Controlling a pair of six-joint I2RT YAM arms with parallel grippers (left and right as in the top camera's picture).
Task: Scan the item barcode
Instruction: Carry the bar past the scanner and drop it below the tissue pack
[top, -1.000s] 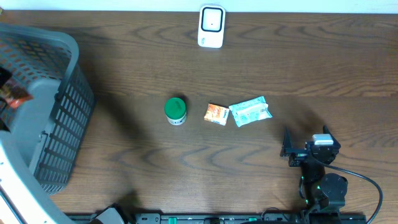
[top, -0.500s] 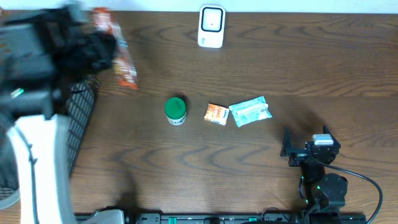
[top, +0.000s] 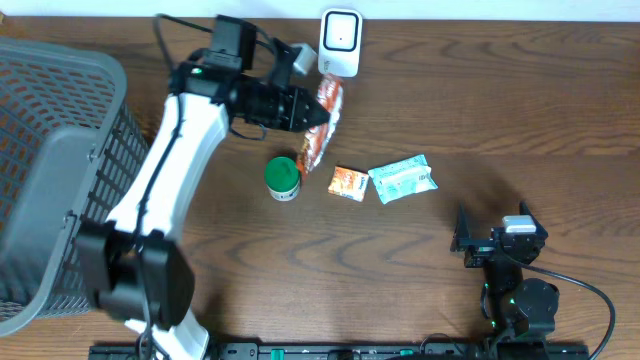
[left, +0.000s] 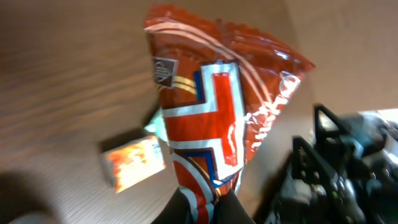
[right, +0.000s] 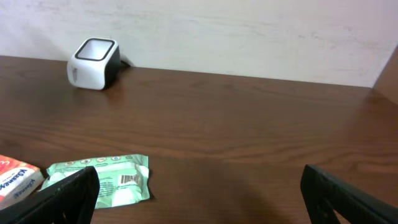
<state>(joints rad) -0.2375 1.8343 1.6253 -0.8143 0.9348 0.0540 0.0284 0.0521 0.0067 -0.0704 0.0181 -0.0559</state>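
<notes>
Pinching a red snack bag (top: 322, 128) in the left end effector (top: 312, 116), near the scanner (top: 340, 42) at the counter's (top: 520, 100) far edge. Holding the right end effector (top: 463, 240) spread wide.

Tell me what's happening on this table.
The left gripper is shut on a red snack packet, holding it above the table close to the white scanner at the far edge. Whether the barcode faces the scanner I cannot tell. The right gripper sits open and empty at the near right. A green-lidded jar, a small orange packet and a green-and-white pack lie mid-table. A grey basket stands at the left.
</notes>
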